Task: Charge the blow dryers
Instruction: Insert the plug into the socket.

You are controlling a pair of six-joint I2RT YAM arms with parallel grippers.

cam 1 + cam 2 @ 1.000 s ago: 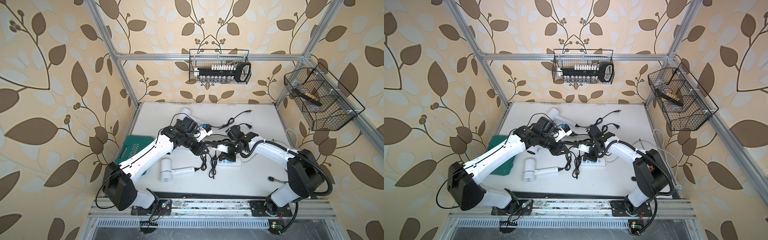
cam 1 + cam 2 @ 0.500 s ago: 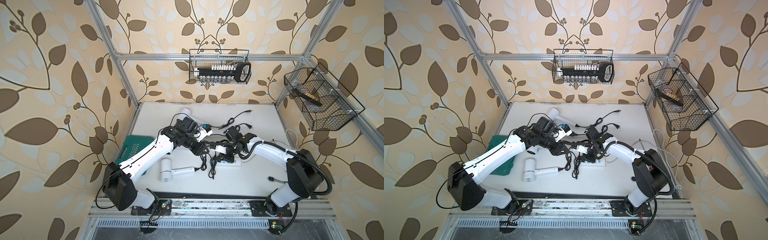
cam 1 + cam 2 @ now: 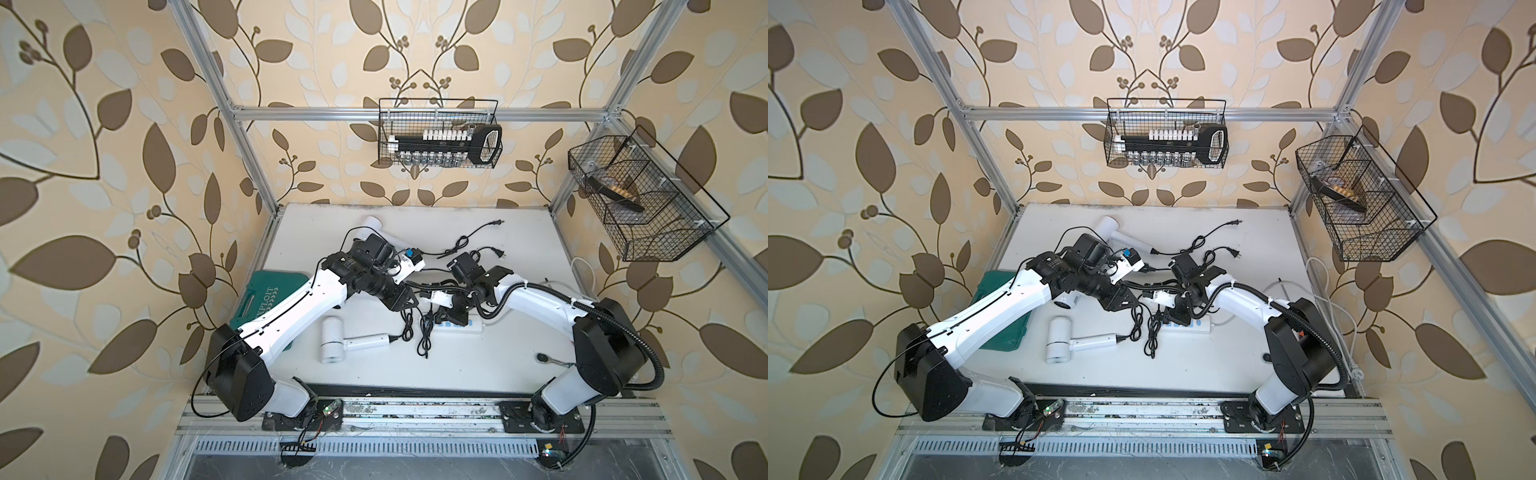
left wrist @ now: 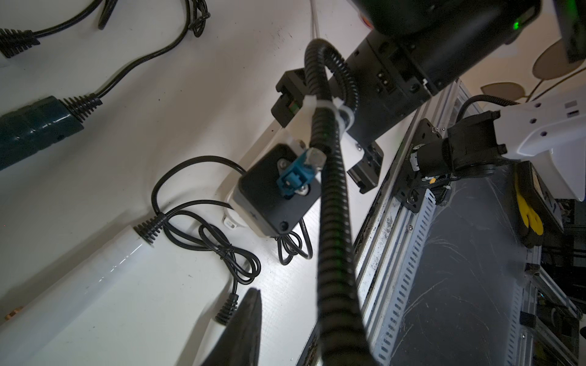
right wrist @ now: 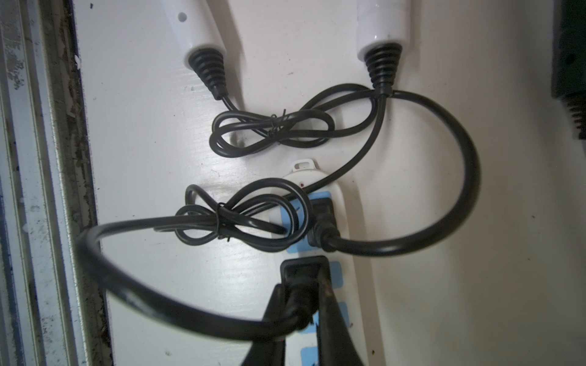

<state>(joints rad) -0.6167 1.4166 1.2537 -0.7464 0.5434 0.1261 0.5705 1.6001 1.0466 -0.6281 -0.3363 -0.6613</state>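
Plug (image 5: 304, 269) of one of the blow dryers: black and flat-bodied. It hangs just above the power strip (image 5: 350, 291), over the free blue socket next to the one filled by a second plug (image 5: 323, 218). The body sits roughly square to the strip's long axis, so the coming move is probably a short straight press into the strip with little sideways correction. The cord (image 5: 133, 294) swings wide off the strip's side and returns to a tied bundle; which dryer it feeds cannot be traced with certainty. Near white dryer (image 3: 332, 341): lies on the bench (image 3: 498, 361) off the strip's switch end, with its handle pointing toward the strip. Far white dryer (image 3: 374, 222): well apart from the strip, on its far side. Dark green dryer handle (image 4: 35, 126): also beyond the switch end. Right claw (image 5: 301, 298): clenched on the held plug, one finger on each flat side, directly over the strip, and clearly the nearer of the two. Right arm: elbow bent, forearm running in toward the strip, wrist pitched down onto it. Left claw (image 3: 400, 298): near the strip's switch end, above the bundled cords; part open and empty. Left arm: stretched long across the bench toward the strip.
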